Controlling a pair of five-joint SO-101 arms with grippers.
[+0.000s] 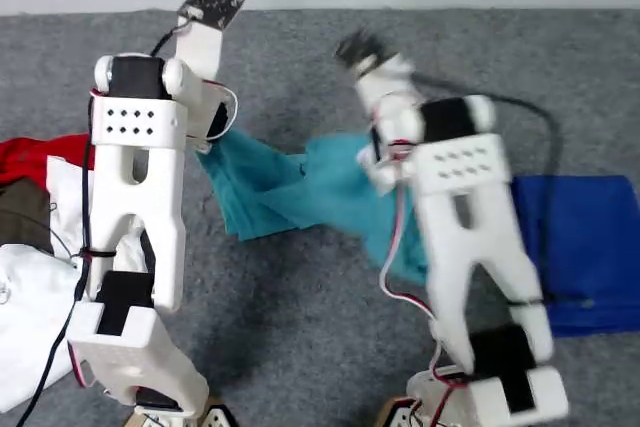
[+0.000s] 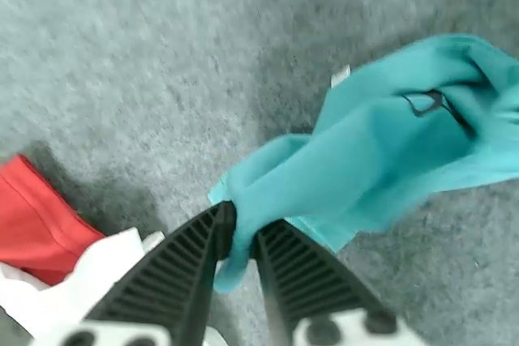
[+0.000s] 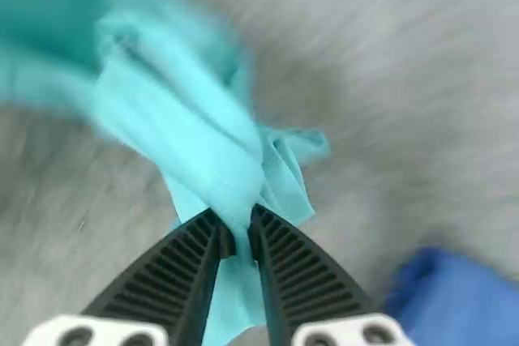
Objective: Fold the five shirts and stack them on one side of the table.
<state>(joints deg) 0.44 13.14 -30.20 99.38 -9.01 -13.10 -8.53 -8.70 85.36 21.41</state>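
Note:
A teal shirt (image 1: 300, 192) hangs bunched between the two arms over the grey table (image 1: 300, 347). My left gripper (image 2: 239, 237) is shut on one corner of the teal shirt (image 2: 381, 160); in the high view that gripper (image 1: 207, 137) sits at the cloth's left end. My right gripper (image 3: 239, 237) is shut on another fold of the teal shirt (image 3: 186, 119), and it (image 1: 380, 162) holds the cloth's right part. A folded blue shirt (image 1: 585, 247) lies flat at the right side of the table.
A pile of shirts sits at the left edge: a red one (image 1: 35, 157), a dark brown one (image 1: 25, 212) and white ones (image 1: 30, 297). The red shirt (image 2: 36, 224) and a white one (image 2: 97, 273) lie just beside the left gripper. Grey carpet-like table surface lies between the arms' bases.

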